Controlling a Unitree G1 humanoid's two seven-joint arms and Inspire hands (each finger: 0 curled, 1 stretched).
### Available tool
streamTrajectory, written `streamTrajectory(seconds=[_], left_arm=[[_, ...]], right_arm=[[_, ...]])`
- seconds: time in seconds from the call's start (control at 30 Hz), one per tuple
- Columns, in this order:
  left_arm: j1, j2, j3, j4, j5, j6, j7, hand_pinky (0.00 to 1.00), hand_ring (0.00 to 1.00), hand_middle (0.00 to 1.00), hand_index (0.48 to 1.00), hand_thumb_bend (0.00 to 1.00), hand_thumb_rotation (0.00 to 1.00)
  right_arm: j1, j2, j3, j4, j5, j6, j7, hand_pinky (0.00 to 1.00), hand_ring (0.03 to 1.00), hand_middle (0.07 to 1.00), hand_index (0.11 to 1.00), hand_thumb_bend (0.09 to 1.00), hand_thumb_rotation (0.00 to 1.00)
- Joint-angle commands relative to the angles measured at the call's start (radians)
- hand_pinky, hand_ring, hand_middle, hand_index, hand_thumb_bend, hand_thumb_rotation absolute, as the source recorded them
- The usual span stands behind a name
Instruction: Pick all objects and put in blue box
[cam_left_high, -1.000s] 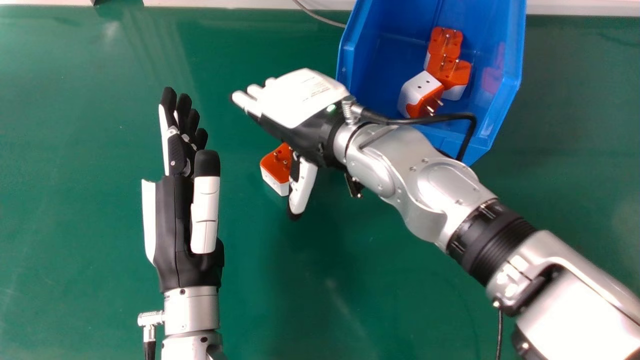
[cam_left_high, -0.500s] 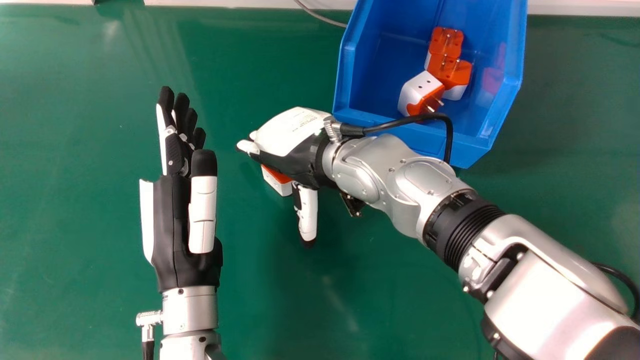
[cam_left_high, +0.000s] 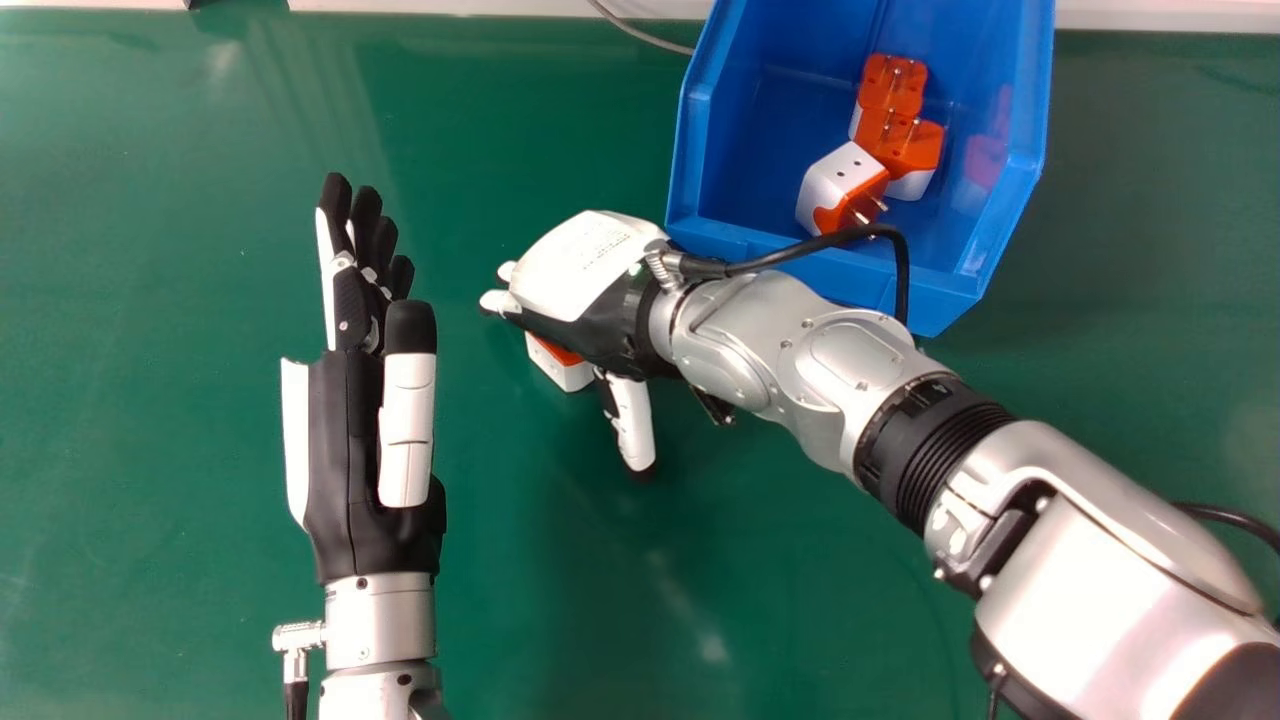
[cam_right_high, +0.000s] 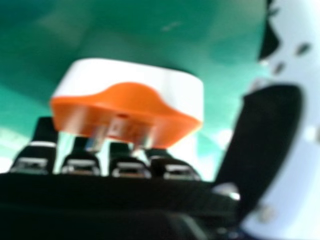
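Observation:
In the head view my right hand is palm down over an orange and white plug adapter on the green table, covering part of it. Its thumb stands well apart. The right hand view has this adapter between the fingers and the thumb of my right hand, its metal pins toward the hand; the thumb is clear of it. Beyond the right wrist stands the blue box, holding three adapters. My left hand is at the left, fingers straight.
The green table stretches around both arms. A black cable from the right wrist loops over the box's near edge. Behind the table's far side runs a pale border, with a thin grey cable beside the box.
My right hand has moved toward the near side of the table and now covers more of the adapter. Its thumb has swung slightly rightward. The left hand has hardly moved.

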Motion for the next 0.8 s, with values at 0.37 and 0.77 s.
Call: streamTrajectory(seconds=[0.37, 0.77], left_arm=[[-0.015, -0.015, 0.005, -0.006, -0.001, -0.023, -0.009, 1.0, 1.0, 1.0, 1.0, 0.82, 0.9], [-0.026, -0.017, 0.007, 0.006, 0.007, -0.026, -0.002, 1.0, 1.0, 1.0, 1.0, 0.82, 0.9]], right_arm=[[0.024, -0.014, -0.037, 0.038, 0.025, -0.088, -0.348, 0.81, 0.929, 0.948, 0.882, 0.877, 0.11], [0.02, -0.016, -0.083, 0.048, 0.06, -0.118, -0.385, 0.7, 0.819, 0.857, 0.818, 0.803, 0.09]])
